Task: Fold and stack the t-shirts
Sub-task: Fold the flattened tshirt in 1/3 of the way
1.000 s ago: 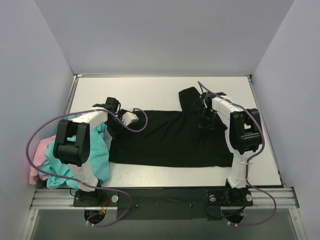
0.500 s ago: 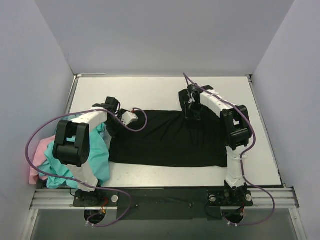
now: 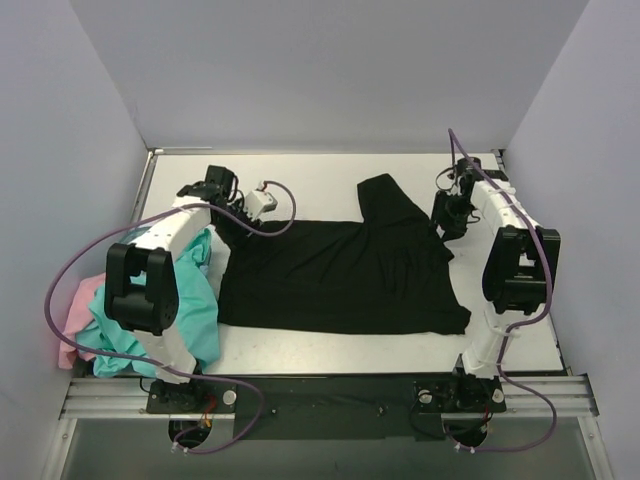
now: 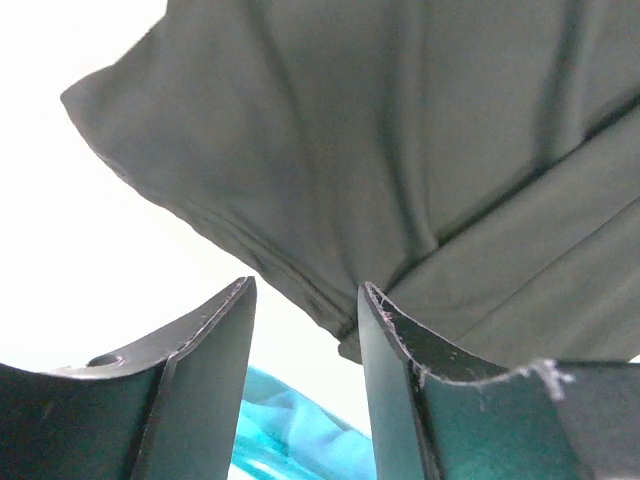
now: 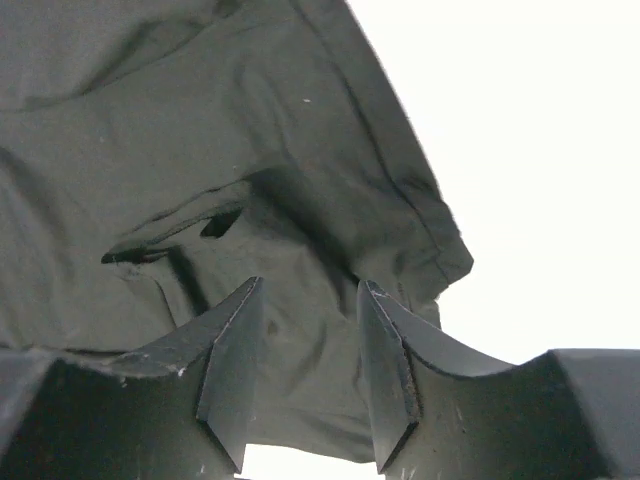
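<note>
Lying flat on the white tabletop [image 3: 300,180], the black t-shirt [image 3: 340,285] is the biggest thing on it. It covers the middle of the surface as a wide, roughly rectangular spread, its long sides running left to right. One flap of it, a sleeve by the look, juts out from the shirt's far edge toward the back wall, right of the shirt's middle. The near right corner ends in a small point, and light wrinkles run across the cloth.

Just beside the black t-shirt's left edge sits a crumpled heap of teal t-shirts [image 3: 195,310], partly under the left arm. It touches or slightly overlaps that edge. How many teal pieces make up the heap cannot be told. Beyond the heap, farther from the black t-shirt, a pink t-shirt [image 3: 68,325] bulges out at the tabletop's side.

The left tool [image 4: 305,290] hangs over the black t-shirt's far left corner with its two fingers apart and not gripping anything. The hemmed corner, bare tabletop and a bit of teal cloth show through the gap. The right tool [image 5: 308,285] hovers above the black t-shirt's far right corner, beside the flap. Its fingers are likewise apart and free, with wrinkled black cloth beneath them.
</note>
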